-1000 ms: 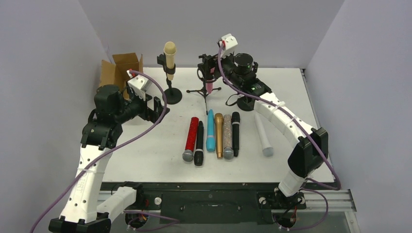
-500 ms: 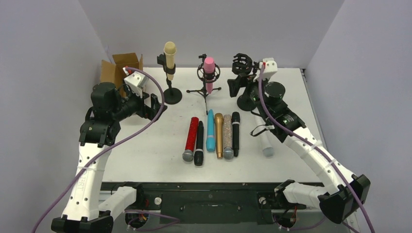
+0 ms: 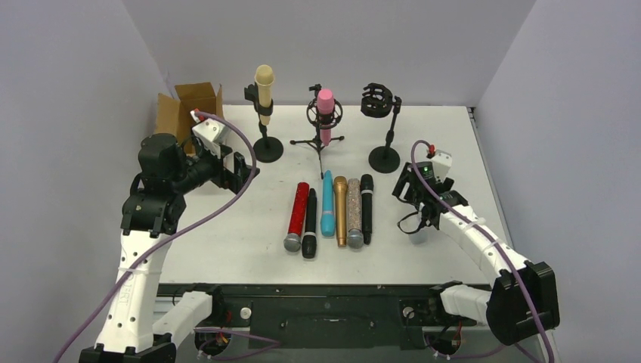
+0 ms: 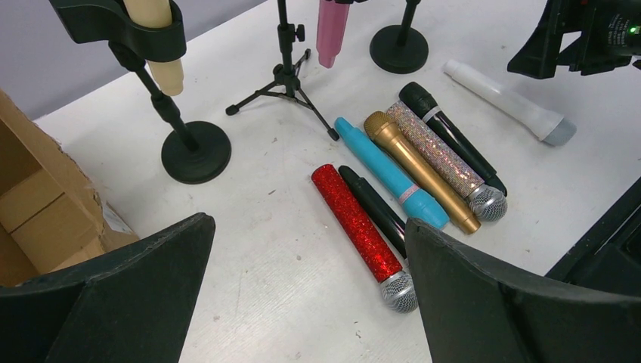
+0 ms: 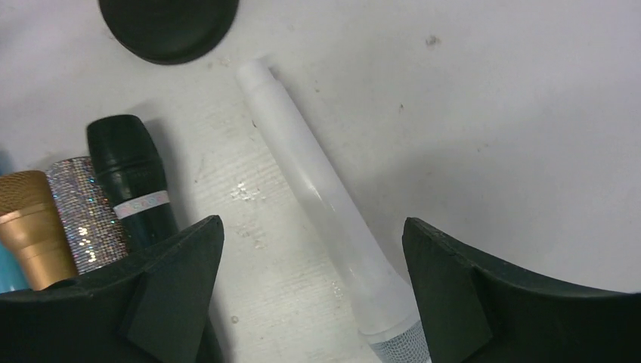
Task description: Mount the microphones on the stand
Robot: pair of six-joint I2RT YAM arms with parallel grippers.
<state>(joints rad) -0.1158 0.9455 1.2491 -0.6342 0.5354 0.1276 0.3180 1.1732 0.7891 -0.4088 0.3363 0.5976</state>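
A cream microphone (image 3: 263, 89) sits clipped in the left stand (image 3: 267, 148). A pink one (image 3: 326, 102) is in the middle tripod stand (image 3: 317, 141). The right stand (image 3: 384, 157) has an empty cradle (image 3: 377, 101). Red (image 3: 298, 214), black (image 3: 310, 224), teal (image 3: 327, 204), gold (image 3: 341, 212), glittery silver (image 3: 354, 214) and black (image 3: 366, 209) microphones lie side by side. My right gripper (image 5: 311, 227) hangs open just over the white microphone (image 5: 317, 181), which lies between its jaws. My left gripper (image 4: 308, 223) is open and holds nothing, above the table left of the red microphone (image 4: 355, 219).
An open cardboard box (image 3: 185, 110) stands at the back left, behind my left arm. The right stand's round base (image 5: 168, 23) lies just beyond the white microphone's tail. The black microphone (image 5: 132, 178) is close to my right gripper's left jaw.
My right arm has swung from the back stands forward and down over the white microphone, its jaws opening a little wider. The left arm has barely shifted.
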